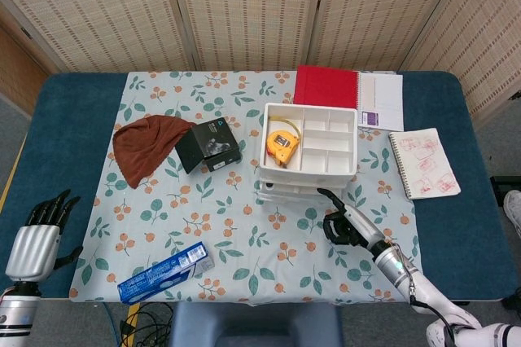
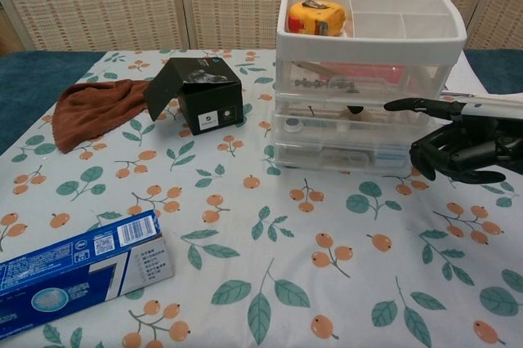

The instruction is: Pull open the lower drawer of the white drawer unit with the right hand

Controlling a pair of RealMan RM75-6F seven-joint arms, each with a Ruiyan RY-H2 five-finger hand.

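Right hand [image 2: 458,148] hovers at the front right corner of the drawer unit [image 2: 364,78] — one finger stretched toward the drawers, the rest curled, gripping nothing. Lower drawer [image 2: 351,152] shut, at the stack's base by the tablecloth. Likely lining up a hook-pull. Left hand [image 1: 37,237] idle — fingers loosely apart, empty.

Ahead of you, the drawer unit [image 2: 359,78] is white plastic on top, smooth and slightly glossy, with clear plastic drawer fronts [image 2: 351,140]. Your right hand [image 2: 462,148] is dark with a dull sheen; your left hand [image 1: 37,237] has a silvery, metal-looking back and black fingers. The tablecloth [image 2: 245,225] is matt printed cloth. At far left the brown cloth [image 2: 94,107] looks soft and matt. The black box [image 2: 200,95] is matt card, the blue carton [image 2: 78,270] glossy printed card, the tape measure [image 2: 315,17] smooth orange plastic.
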